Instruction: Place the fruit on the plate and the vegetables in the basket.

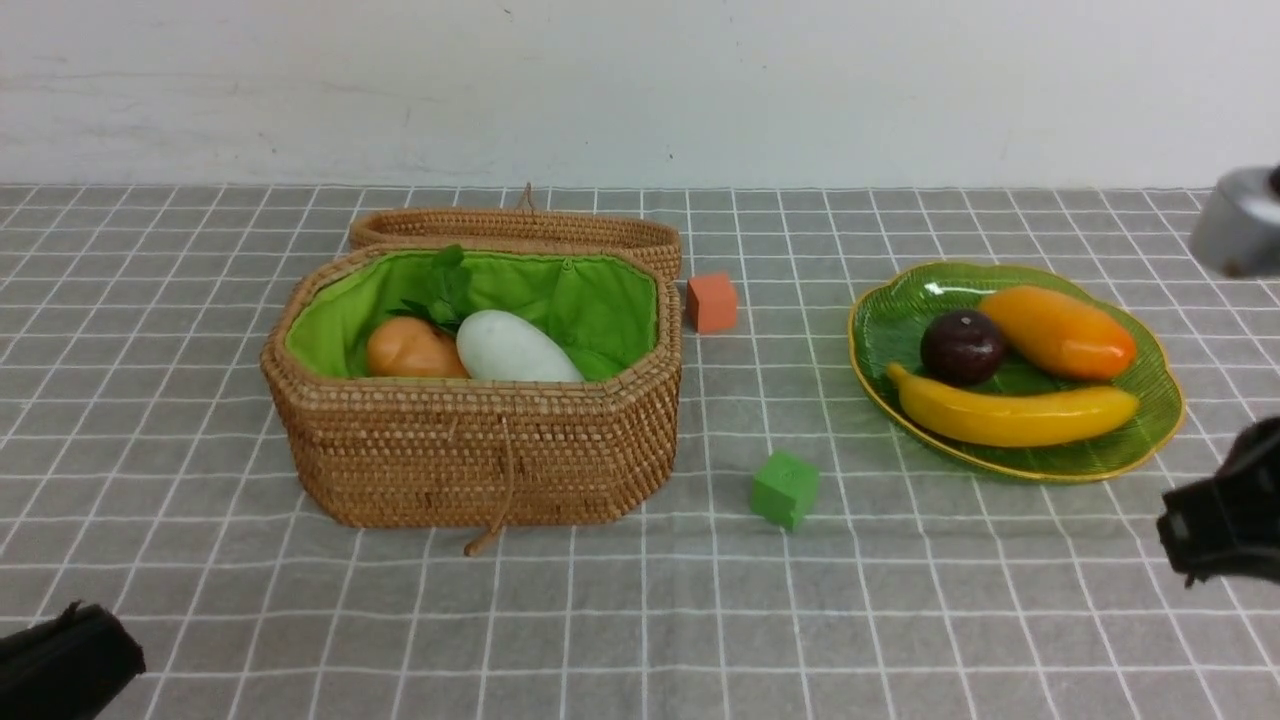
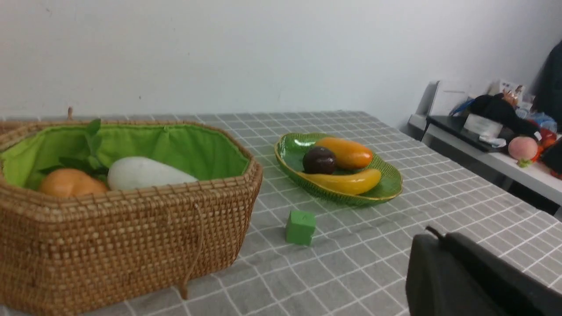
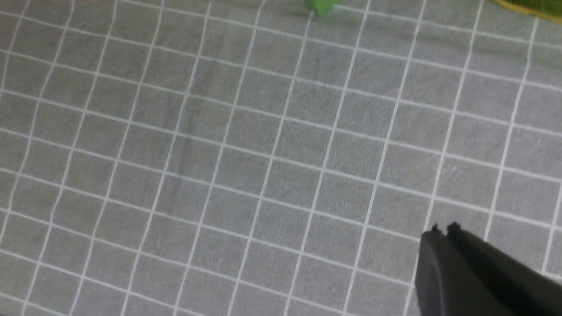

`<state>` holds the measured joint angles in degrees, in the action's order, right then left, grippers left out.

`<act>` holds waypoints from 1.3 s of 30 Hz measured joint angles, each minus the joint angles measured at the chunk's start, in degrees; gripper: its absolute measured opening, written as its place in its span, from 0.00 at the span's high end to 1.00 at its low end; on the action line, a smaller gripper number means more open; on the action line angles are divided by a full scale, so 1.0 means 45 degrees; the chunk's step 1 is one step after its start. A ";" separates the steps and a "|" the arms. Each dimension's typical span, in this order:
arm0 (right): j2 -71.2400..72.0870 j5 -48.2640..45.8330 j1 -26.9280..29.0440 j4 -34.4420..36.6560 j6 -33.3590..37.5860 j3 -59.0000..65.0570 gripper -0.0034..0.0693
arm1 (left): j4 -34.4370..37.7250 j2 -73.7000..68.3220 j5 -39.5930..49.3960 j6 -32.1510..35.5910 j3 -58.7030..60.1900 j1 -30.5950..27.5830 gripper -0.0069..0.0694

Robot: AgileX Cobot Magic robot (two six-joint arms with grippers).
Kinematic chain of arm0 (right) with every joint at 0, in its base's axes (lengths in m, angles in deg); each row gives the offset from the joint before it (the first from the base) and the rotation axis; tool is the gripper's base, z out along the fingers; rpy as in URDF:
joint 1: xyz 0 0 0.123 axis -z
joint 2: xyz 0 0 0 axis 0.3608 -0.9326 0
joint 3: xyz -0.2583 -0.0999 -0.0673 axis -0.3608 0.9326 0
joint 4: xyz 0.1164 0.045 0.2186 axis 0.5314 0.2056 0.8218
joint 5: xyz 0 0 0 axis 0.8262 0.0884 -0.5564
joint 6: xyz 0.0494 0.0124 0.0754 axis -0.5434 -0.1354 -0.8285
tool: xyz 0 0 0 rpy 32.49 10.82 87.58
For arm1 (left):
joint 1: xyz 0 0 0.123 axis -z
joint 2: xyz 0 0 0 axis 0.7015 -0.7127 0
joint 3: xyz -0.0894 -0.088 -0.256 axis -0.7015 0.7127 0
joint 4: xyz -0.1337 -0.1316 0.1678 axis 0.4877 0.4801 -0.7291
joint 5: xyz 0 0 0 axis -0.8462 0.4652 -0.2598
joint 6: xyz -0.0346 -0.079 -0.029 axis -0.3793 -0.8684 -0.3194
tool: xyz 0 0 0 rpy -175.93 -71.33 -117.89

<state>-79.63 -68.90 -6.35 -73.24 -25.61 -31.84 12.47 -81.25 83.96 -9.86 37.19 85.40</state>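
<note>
Glossy yellow banana [image 1: 1015,415] lies on the green glass plate [image 1: 1150,440]; no writing shows anywhere; both arms' jaws are closed, empty.

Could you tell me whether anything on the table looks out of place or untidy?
Nothing looks spilled or damaged. Only an orange cube and a green cube lie loose on the cloth between the basket and the plate.

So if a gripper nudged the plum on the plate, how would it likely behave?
The plum is round, so it would probably roll readily. Its glossy skin suggests closing jaws could slip off. The banana and mango flank it on the plate, likely checking any roll.
</note>
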 joint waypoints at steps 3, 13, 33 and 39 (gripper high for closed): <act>0.0260 -0.0113 0.0000 0.0177 -0.0012 0.0523 0.94 | 0.0000 0.0000 0.0556 0.0000 0.0000 0.0000 0.91; 0.0281 -0.0418 0.0012 0.0144 -0.0012 0.0648 0.93 | 0.0000 0.0000 0.1684 0.0000 0.0000 0.0000 0.90; 1.2558 0.9679 0.6818 -0.0546 0.2795 1.3322 0.98 | 0.0000 0.0000 0.3227 0.0000 0.0000 0.0000 0.89; 1.3051 0.9476 0.6863 -0.0756 0.3110 1.3673 0.98 | -0.0001 0.0000 0.3310 0.0000 0.0000 0.0000 0.88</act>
<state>-20.91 -26.26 24.54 -76.64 -11.61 29.69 12.46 -81.25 98.85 -9.86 37.19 85.40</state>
